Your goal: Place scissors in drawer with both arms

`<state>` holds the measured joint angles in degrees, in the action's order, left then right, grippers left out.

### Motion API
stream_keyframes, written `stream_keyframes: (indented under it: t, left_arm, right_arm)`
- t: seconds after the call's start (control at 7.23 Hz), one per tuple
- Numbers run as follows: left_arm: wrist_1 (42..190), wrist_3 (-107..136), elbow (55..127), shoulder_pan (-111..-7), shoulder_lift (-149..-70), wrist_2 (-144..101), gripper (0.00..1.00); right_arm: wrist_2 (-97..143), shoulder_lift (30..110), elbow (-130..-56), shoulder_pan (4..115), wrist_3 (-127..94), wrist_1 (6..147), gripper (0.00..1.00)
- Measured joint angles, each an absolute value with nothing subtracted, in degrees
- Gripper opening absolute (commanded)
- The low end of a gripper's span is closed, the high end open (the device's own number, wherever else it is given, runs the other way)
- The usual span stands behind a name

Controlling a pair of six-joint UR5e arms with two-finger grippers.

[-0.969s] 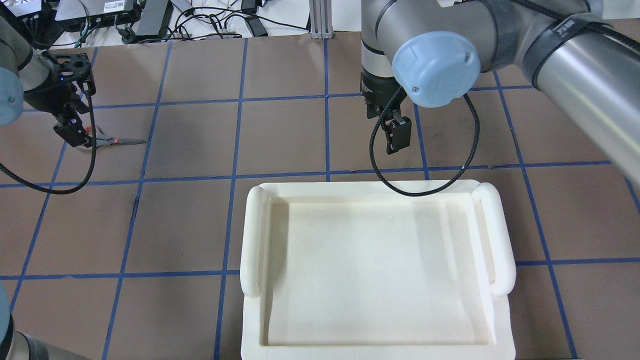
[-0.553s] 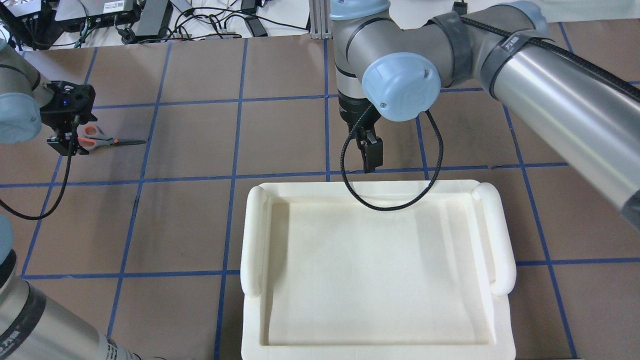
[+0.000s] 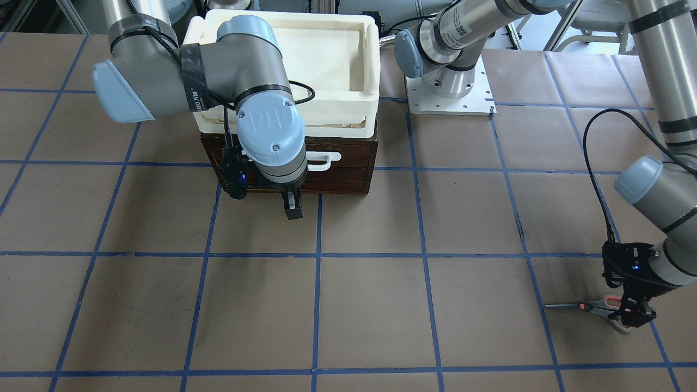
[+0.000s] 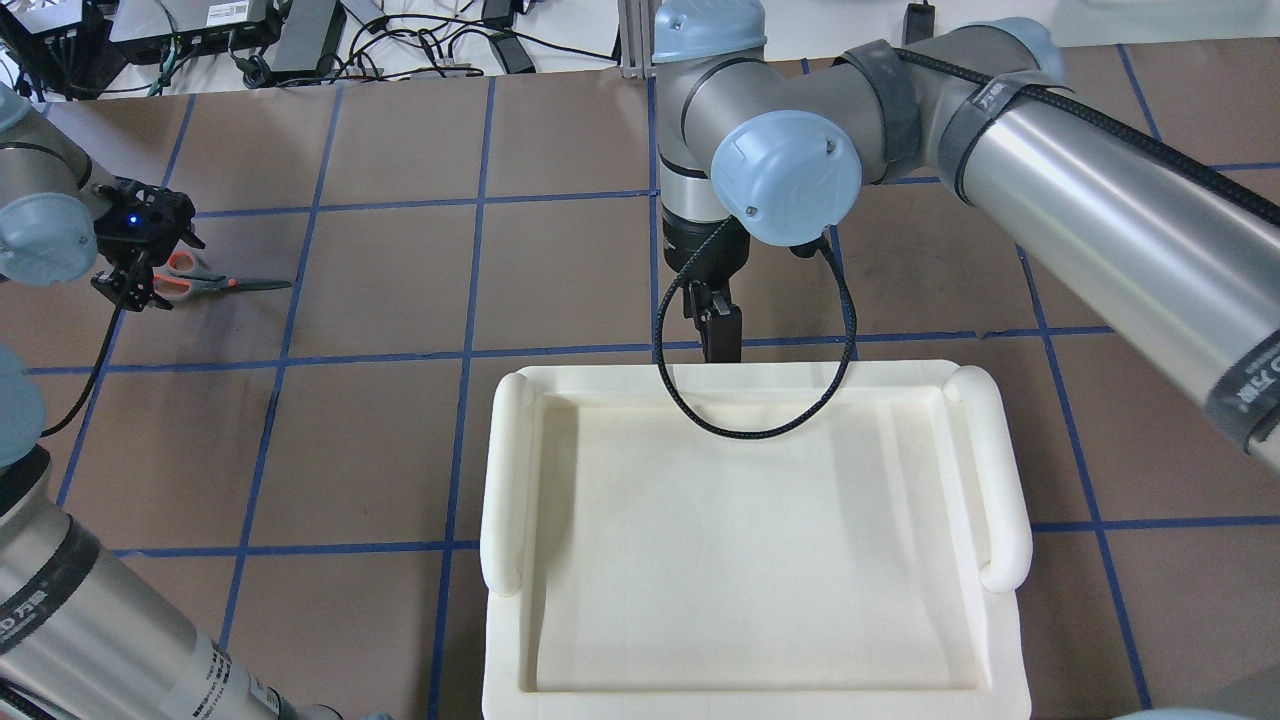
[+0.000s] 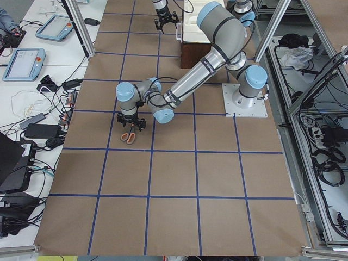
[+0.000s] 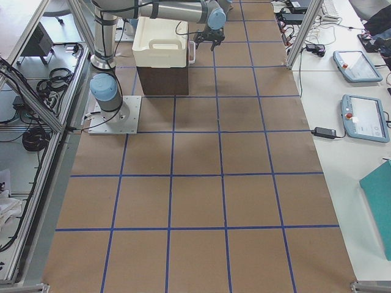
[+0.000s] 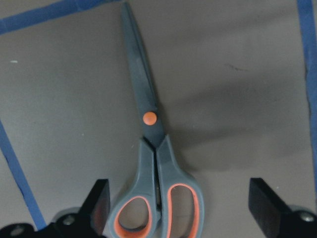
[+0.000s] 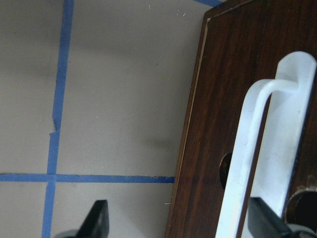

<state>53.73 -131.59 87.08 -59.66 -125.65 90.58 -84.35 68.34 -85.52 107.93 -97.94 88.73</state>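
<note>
At drawer [image 3: 348, 169] front, right gripper [image 8: 182, 214] open, empty, beside white handle [image 8: 257, 148]; left gripper [image 7: 182, 197] open, empty, astride scissors [image 7: 148, 129], well apart from drawer

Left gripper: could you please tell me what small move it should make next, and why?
Probably lower the left gripper straight down, ready to close. It is open, its fingers stand either side of the grey handles of the scissors, which lie flat on the table, not yet gripped.
</note>
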Motion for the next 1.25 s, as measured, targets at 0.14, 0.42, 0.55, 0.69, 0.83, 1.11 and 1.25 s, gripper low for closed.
stream_keyframes:
  t: [0.14,0.42,0.55,0.69,0.83,1.11,1.25]
  left_arm:
    - [53.7,-127.7,86.6,-59.7,-126.4,90.6,1.0]
    - [53.7,-124.2,86.4,-59.8,-128.0,90.0,0.9]
    - [53.7,-123.7,86.4,-59.8,-128.6,89.5,0.9]
    - [53.7,-123.7,86.3,-59.8,-128.9,89.3,0.9]
    - [53.7,-123.8,86.3,-59.8,-129.1,89.3,0.81]
    - [53.4,-124.4,86.3,-59.8,-129.2,89.3,0.71]
    - [52.9,-125.1,86.3,-59.8,-129.2,89.4,0.67]
  right_arm:
    - [-84.2,68.0,-85.5,107.9,-98.6,88.1,1.0]
    - [-84.2,67.5,-85.5,107.9,-98.9,87.7,1.0]
    - [-84.2,67.3,-85.5,107.9,-99.0,87.3,1.0]
    - [-84.2,67.2,-85.5,107.9,-99.0,86.5,1.0]
    - [-84.1,67.1,-85.5,107.9,-99.0,85.7,1.0]
    - [-84.0,66.5,-85.5,107.9,-99.0,85.3,1.0]
    - [-84.0,66.2,-85.5,107.9,-99.0,85.4,1.0]
